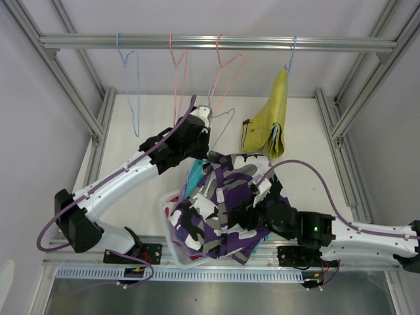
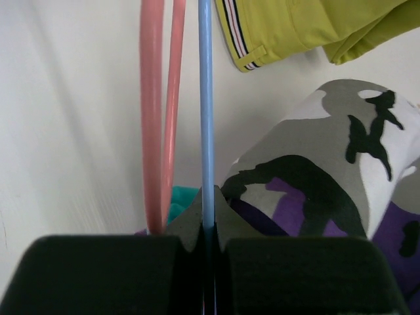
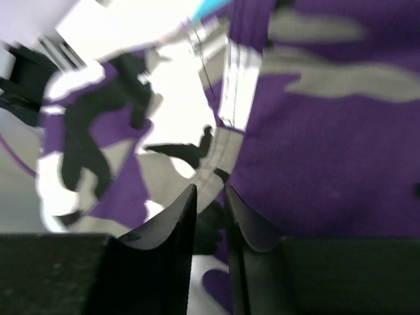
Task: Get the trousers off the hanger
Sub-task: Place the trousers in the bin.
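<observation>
Teal shorts (image 1: 193, 182) half-buried under camouflage shorts (image 1: 220, 220)

The view is being filled by the camouflage shorts (image 3: 315, 144), and their purple, grey, white and black patches are being shown blurred. A pale stitched band (image 3: 237, 85) is being seen running down the cloth. The dark fingertips (image 3: 185, 210) of the right gripper (image 3: 209, 197) are being held slightly apart against the fabric. Whether cloth is being pinched cannot be told.
</observation>
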Controlling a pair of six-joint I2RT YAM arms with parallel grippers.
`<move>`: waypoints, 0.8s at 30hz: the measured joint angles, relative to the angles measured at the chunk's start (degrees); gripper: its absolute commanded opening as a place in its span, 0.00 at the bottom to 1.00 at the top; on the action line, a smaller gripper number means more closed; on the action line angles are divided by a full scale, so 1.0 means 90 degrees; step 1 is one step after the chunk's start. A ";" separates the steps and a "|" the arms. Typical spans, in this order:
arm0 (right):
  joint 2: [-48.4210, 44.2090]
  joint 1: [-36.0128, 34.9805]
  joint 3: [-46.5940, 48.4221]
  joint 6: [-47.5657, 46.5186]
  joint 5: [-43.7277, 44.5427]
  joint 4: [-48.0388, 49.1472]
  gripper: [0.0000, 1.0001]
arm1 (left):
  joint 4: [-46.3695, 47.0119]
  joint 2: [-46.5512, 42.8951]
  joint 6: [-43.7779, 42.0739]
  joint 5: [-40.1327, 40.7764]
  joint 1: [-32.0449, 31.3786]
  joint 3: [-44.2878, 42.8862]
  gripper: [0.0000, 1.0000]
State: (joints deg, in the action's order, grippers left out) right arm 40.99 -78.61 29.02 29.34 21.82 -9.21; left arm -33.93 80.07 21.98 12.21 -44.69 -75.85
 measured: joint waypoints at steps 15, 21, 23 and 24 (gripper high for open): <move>-0.0748 -0.0546 0.1044 -0.0219 0.0843 -0.1088 0.43 | -0.1163 -0.0051 -0.0112 0.1047 -0.0935 -0.0996 0.00; -0.0838 -0.0605 0.0733 -0.0209 0.0865 -0.1090 0.43 | -0.1311 -0.0039 -0.0087 0.1367 -0.0933 -0.0998 0.01; -0.0894 -0.0614 0.0614 -0.0189 0.0865 -0.1086 0.43 | -0.1209 -0.0117 -0.0085 0.1430 -0.0933 -0.0906 0.01; -0.0923 -0.0619 0.0561 -0.0170 0.0867 -0.1086 0.43 | -0.1166 -0.0194 -0.0085 0.1452 -0.0933 -0.0818 0.00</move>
State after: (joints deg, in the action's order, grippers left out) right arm 32.69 -84.18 34.06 27.81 29.63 -18.98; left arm -44.42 78.32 21.21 25.28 -53.08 -83.22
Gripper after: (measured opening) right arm 0.427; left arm 0.005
